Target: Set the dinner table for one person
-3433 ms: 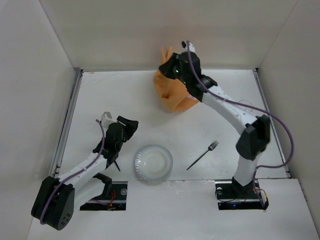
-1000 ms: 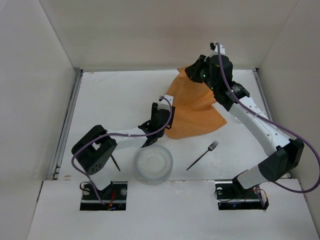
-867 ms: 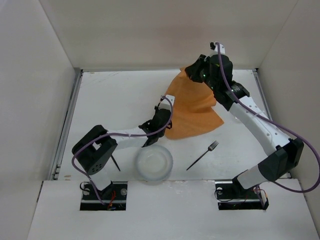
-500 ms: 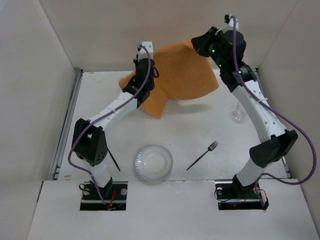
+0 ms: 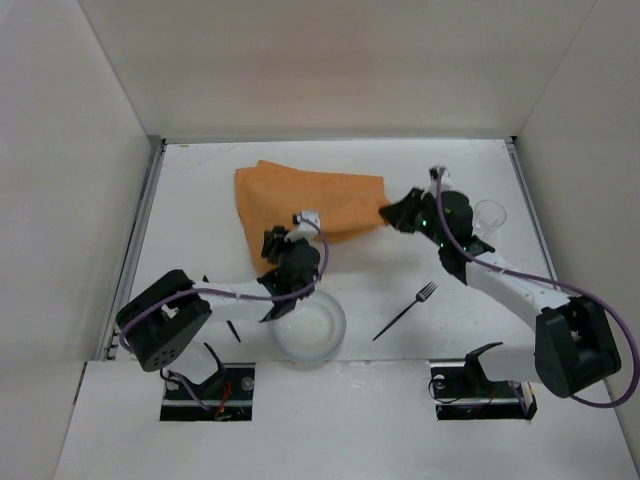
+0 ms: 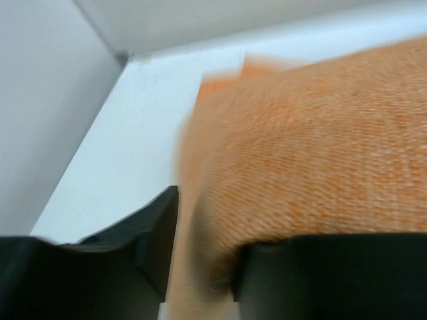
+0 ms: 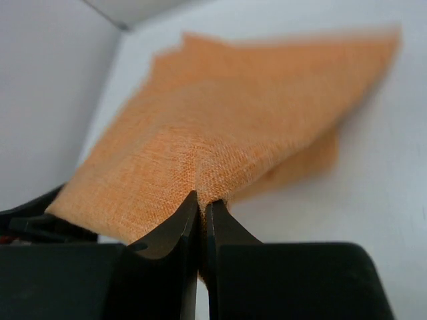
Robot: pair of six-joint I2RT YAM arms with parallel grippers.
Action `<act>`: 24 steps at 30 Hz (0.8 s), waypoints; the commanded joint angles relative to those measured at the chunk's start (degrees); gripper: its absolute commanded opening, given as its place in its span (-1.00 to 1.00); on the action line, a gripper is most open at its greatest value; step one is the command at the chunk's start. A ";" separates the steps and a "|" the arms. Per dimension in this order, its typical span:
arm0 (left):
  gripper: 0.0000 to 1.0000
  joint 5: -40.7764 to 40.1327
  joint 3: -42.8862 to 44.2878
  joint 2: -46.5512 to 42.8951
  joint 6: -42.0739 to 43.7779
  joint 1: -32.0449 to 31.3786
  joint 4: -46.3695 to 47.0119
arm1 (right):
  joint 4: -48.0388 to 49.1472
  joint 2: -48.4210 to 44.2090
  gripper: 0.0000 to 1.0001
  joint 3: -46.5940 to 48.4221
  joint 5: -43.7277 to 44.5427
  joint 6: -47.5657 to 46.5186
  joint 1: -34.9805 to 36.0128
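Jaws of R gripper (image 7: 201, 207) pressed together on a raised fold of the orange placemat (image 7: 253, 113), cloth pinched betw. the two black fingers (image 7: 167, 247). Wrist view: weave runs away from the pinch twd the far wall, w/ a second layer of cloth showing beneath on one side. L gripper (image 6: 205, 243): jaws apart, placemat edge drooping into the gap and lying over one finger (image 6: 320, 267), not squeezed; view blurred. Top view: R gripper at the placemat's right near corner, L gripper at its near-left corner, just beyond the clear plate (image 5: 322, 338). Placemat spread over the far-centre part of the dinner table (image 5: 200, 210), a white matte top walled by white panels, w/ metal rails (image 5: 137, 245) along the side edges. Plate at near centre of the table, L arm overlapping its far-left rim in this view. Black fork (image 5: 403, 311) lies right of the plate, apart from it, tines twd far right. Clear glass (image 5: 488, 214) stands upright nr the right edge, just beside the R arm.
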 commanded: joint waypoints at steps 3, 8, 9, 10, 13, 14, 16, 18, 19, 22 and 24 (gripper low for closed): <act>-0.13 -17.30 -10.74 -7.96 4.98 -11.33 14.17 | 11.49 -5.92 -0.94 -12.56 -1.34 6.06 0.56; 0.03 -20.46 -15.50 -18.77 6.92 -19.07 11.19 | 6.49 -9.44 -0.93 -15.21 -0.90 5.97 0.21; 0.06 -20.82 -15.85 -21.49 6.66 -20.12 10.48 | 5.70 -9.71 -0.93 -15.13 -0.47 5.88 -0.57; 0.07 -20.74 -15.94 -23.52 6.31 -20.74 9.87 | 4.82 -9.71 -0.94 -14.69 -0.37 5.88 -1.28; 0.10 -18.46 -14.90 -28.02 4.91 -21.01 6.62 | 2.71 -9.80 -0.94 -13.28 -0.37 5.71 -2.07; 0.11 -17.58 -13.41 -28.46 4.21 -21.19 4.78 | 1.57 -9.97 -0.94 -12.93 -0.37 5.19 -1.99; 0.12 -16.26 -9.28 -28.38 2.01 -22.41 1.00 | 0.25 -9.80 -0.94 -12.84 -0.20 4.48 -1.81; 0.12 -13.28 -3.32 -26.80 -1.76 -23.38 -2.96 | -0.63 -8.83 -0.94 -12.93 0.59 4.82 -1.72; 0.11 -11.79 -0.85 -25.84 -3.52 -23.91 -4.28 | -0.55 -8.39 -0.94 -13.19 1.20 5.00 -1.38; 0.17 -0.75 7.24 -22.76 -9.23 -23.83 -5.52 | -0.46 -7.16 -0.94 -13.11 1.47 5.97 -0.76; 0.21 8.48 10.76 -21.35 -13.01 -21.73 -6.48 | -0.29 -6.90 -0.94 -12.40 0.69 6.50 -0.76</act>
